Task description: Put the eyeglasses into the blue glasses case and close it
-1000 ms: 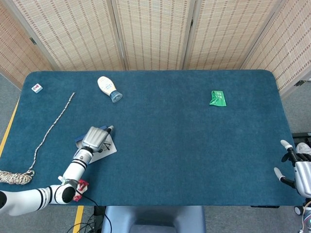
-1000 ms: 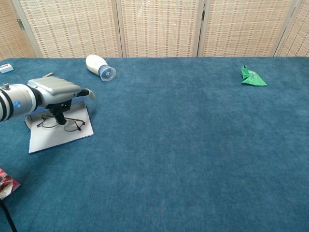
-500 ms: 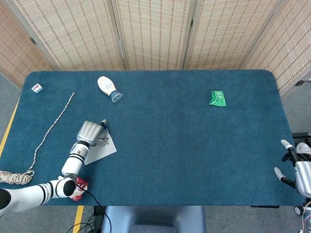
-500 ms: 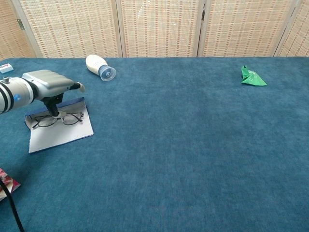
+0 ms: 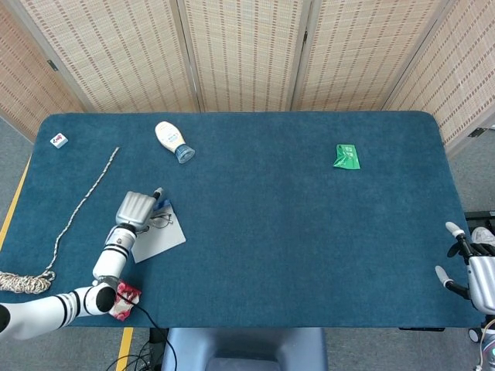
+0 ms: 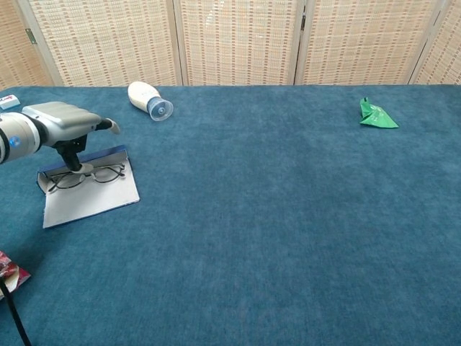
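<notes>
The eyeglasses lie inside the open blue glasses case near the left end of the blue surface, lenses toward the front of the case and their long axis running left to right along the case's back edge, tipped slightly up to the right in the chest view. The case lies flat with its pale lining up, its long axis also roughly left to right, its blue shell showing as a rim along the far side. The left hand hangs just above the glasses, its dark fingers reaching down to the frame near the bridge; whether they pinch the frame or only touch it cannot be told. In the head view the same hand covers the case's upper left corner. The right hand shows at the far right edge beyond the surface, fingers apart and holding nothing. Farther back on the surface lie a white bottle on its side, mouth toward the front right, a green packet, and a rope running along the left side.
</notes>
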`<action>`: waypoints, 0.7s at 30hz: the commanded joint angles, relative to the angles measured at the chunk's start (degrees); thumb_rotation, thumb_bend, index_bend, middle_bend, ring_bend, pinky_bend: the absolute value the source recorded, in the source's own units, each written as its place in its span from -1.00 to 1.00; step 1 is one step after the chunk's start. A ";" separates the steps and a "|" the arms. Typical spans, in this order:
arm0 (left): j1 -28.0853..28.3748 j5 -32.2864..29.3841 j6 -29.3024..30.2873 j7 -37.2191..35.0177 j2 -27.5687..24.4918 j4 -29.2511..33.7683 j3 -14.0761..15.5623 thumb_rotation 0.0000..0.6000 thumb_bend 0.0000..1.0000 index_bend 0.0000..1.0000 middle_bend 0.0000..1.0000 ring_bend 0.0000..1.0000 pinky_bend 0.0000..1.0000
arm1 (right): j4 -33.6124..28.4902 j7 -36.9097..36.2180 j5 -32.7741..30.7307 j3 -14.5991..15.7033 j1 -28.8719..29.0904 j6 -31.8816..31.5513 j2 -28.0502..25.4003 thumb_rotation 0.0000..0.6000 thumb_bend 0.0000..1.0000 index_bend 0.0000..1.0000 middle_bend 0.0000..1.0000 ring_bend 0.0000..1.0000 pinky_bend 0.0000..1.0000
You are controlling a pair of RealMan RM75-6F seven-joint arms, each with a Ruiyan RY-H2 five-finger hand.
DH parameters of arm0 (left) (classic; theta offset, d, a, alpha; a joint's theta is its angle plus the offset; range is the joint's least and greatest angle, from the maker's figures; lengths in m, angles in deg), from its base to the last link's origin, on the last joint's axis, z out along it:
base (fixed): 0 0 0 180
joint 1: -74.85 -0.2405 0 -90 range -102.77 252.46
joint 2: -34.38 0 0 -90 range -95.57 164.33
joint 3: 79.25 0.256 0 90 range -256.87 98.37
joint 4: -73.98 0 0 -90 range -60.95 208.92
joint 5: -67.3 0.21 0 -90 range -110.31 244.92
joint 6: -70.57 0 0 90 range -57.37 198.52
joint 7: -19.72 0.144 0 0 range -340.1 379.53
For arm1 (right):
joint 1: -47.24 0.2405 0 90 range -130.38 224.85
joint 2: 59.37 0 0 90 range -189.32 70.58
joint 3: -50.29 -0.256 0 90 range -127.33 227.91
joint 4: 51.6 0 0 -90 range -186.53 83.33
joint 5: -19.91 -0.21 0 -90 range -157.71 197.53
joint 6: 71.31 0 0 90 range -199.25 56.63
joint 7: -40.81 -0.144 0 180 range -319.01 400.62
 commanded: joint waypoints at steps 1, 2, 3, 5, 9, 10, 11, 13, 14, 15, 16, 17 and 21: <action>-0.80 0.93 0.15 -0.47 -1.16 2.59 0.70 1.00 -0.25 -0.74 1.00 0.96 0.99 | 0.02 -0.07 0.07 0.01 -0.03 -0.09 0.01 1.00 -0.47 -0.74 0.02 -0.06 -0.30; -0.78 0.79 -0.02 -0.35 -0.97 2.49 0.79 1.00 -0.25 -0.74 1.00 0.96 0.99 | 0.03 -0.10 0.14 0.02 -0.05 -0.17 0.03 1.00 -0.47 -0.74 0.02 -0.06 -0.30; -0.73 0.57 -0.24 -0.27 -0.70 2.28 0.83 1.00 -0.25 -0.74 1.00 0.96 0.99 | 0.05 -0.14 0.22 0.04 -0.08 -0.26 0.04 1.00 -0.47 -0.74 0.02 -0.06 -0.30; -0.48 -0.04 -0.75 0.01 0.01 1.45 0.80 1.00 -0.25 -0.74 1.00 0.96 0.99 | 0.06 -0.20 0.28 0.07 -0.19 -0.45 0.01 1.00 -0.47 -0.74 0.02 -0.06 -0.29; -0.04 -0.77 -1.04 0.36 1.45 -0.66 0.46 1.00 -0.25 -0.74 1.00 0.96 0.99 | 0.03 -0.26 0.21 0.09 -0.48 -0.81 -0.14 1.00 -0.47 -0.74 0.02 -0.06 -0.29; 0.13 -0.68 -0.99 0.78 1.87 -1.54 0.56 1.00 -0.25 -0.74 1.00 0.96 0.99 | 0.00 -0.27 0.17 0.10 -0.58 -0.92 -0.18 1.00 -0.47 -0.74 0.02 -0.06 -0.29; 0.24 -0.70 -1.02 1.06 2.16 -2.15 0.62 1.00 -0.25 -0.74 1.00 0.96 0.99 | 0.00 -0.27 0.15 0.10 -0.64 -0.99 -0.19 1.00 -0.47 -0.74 0.02 -0.06 -0.29; 0.37 -1.14 -1.19 1.24 2.72 -3.25 0.43 1.00 -0.25 -0.74 1.00 0.96 0.99 | -0.03 -0.30 0.14 0.13 -0.76 -1.11 -0.19 1.00 -0.47 -0.74 0.02 -0.06 -0.29; 0.42 -1.42 -1.30 1.38 2.87 -3.67 0.36 1.00 -0.25 -0.74 1.00 0.96 0.99 | -0.02 -0.31 0.12 0.15 -0.80 -1.13 -0.18 1.00 -0.47 -0.74 0.02 -0.06 -0.29; 0.50 -1.64 -1.39 1.63 3.01 -4.11 0.34 1.00 -0.25 -0.74 1.00 0.96 0.99 | 0.00 -0.33 0.10 0.18 -0.83 -1.10 -0.17 1.00 -0.47 -0.74 0.02 -0.06 -0.29; 0.61 -1.88 -1.50 2.01 3.19 -4.71 0.38 1.00 -0.25 -0.74 1.00 0.96 0.99 | 0.01 -0.34 0.07 0.20 -0.85 -1.05 -0.14 1.00 -0.47 -0.74 0.02 -0.06 -0.29; 0.65 -2.08 -1.61 2.19 3.32 -5.09 0.38 1.00 -0.25 -0.74 1.00 0.96 0.99 | 0.03 -0.35 0.06 0.20 -0.86 -1.04 -0.13 1.00 -0.47 -0.74 0.02 -0.06 -0.29; 0.88 -2.96 -2.24 3.01 3.66 -6.42 0.41 1.00 -0.25 -0.74 1.00 0.96 0.99 | 0.03 -0.29 0.04 0.13 -0.83 -1.01 -0.14 1.00 -0.47 -0.74 0.02 -0.06 -0.29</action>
